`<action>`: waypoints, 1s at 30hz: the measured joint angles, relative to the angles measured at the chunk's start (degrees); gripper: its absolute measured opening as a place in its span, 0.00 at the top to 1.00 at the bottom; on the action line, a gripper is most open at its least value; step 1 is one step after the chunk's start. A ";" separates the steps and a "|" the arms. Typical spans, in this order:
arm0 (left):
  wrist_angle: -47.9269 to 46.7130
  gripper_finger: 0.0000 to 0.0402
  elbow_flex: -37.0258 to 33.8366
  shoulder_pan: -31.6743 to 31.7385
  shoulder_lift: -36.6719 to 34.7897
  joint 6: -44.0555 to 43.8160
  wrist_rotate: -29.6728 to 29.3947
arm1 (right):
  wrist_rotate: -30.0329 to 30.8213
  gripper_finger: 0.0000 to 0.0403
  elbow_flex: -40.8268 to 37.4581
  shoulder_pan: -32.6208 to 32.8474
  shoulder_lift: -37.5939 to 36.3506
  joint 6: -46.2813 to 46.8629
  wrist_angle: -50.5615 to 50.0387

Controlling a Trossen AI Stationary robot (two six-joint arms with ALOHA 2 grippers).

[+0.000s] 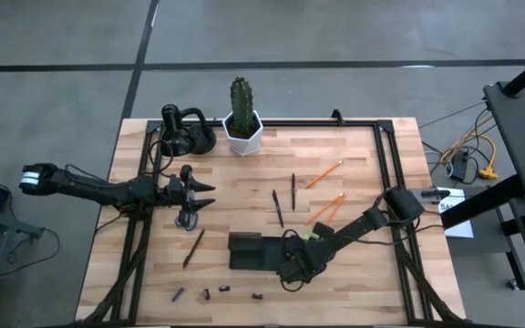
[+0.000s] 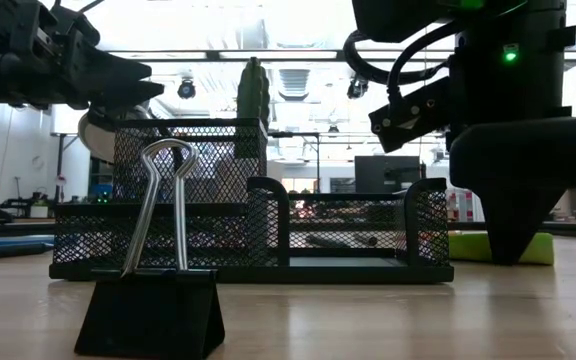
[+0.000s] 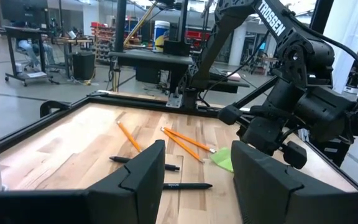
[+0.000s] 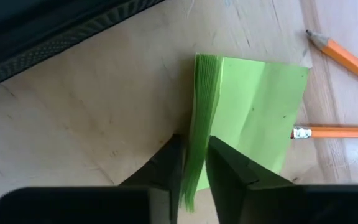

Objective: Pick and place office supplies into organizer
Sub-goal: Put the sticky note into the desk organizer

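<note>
Left gripper [image 3: 194, 180] open above the pale wooden surface [image 3: 73, 143]. Ahead: three orange pencils [image 3: 180, 140], two dark pens [image 3: 143, 162], and apparently a lime-green sticky-note pad [image 3: 222, 160] beside the right arm's dark gripper [image 3: 272, 134].

**Backlit low view, even light overhead**

From above, the table [image 1: 354, 164] is evenly lit, with soft, short shadows. The level view is strongly backlit: bright ceiling lights blow out to white, leaving the binder clip [image 2: 150, 300] and the organizer [image 2: 268, 235] as dark silhouettes. The right wrist close-up shows the sticky-note pad [image 4: 253, 106] brightly lit and slightly soft.
</note>
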 joint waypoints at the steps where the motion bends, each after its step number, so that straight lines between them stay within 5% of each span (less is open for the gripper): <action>1: 0.02 0.58 0.00 0.00 0.00 0.00 -0.01 | -0.04 0.90 -0.02 -0.02 0.04 0.00 0.00; 17: 0.02 0.58 0.00 0.00 -0.02 0.06 -0.01 | -1.46 0.98 2.80 0.63 -1.25 0.62 -5.47; 30: 1.25 0.58 0.00 0.00 -0.37 0.48 -0.01 | 1.38 0.98 16.34 3.67 -1.47 1.18 -16.23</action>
